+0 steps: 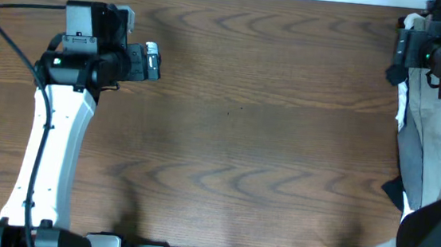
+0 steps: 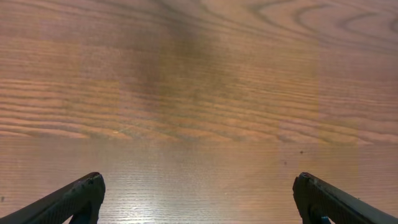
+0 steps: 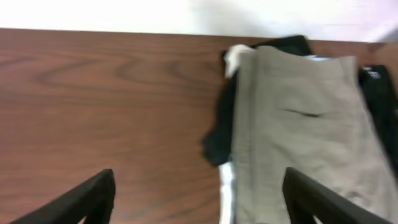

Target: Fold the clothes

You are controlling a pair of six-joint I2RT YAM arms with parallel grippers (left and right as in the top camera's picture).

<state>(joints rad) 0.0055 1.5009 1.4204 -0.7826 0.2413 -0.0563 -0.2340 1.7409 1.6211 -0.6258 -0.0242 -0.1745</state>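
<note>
Brown wooden desk (image 1: pixel 235 141). Heap of clothes (image 1: pixel 426 149) at far right edge of desk, under right arm. Topmost on heap: khaki shorts (image 3: pixel 305 124), lying fairly flat, seam and pocket slit showing. Black garment (image 3: pixel 217 143) and white garment (image 3: pixel 235 57) poking out beneath.

Left claw (image 2: pixel 199 186) spread fully wide, empty, over bare wood well apart from heap. Right claw (image 3: pixel 199 190) also wide apart, nothing gripped, hovering by left edge of shorts.

Likely soft, light, limp cotton; bound to sag and drag lower layers along if pinched deep. Best taken by top layer only, at a hem or waistband corner, then drawn onto open desk.
</note>
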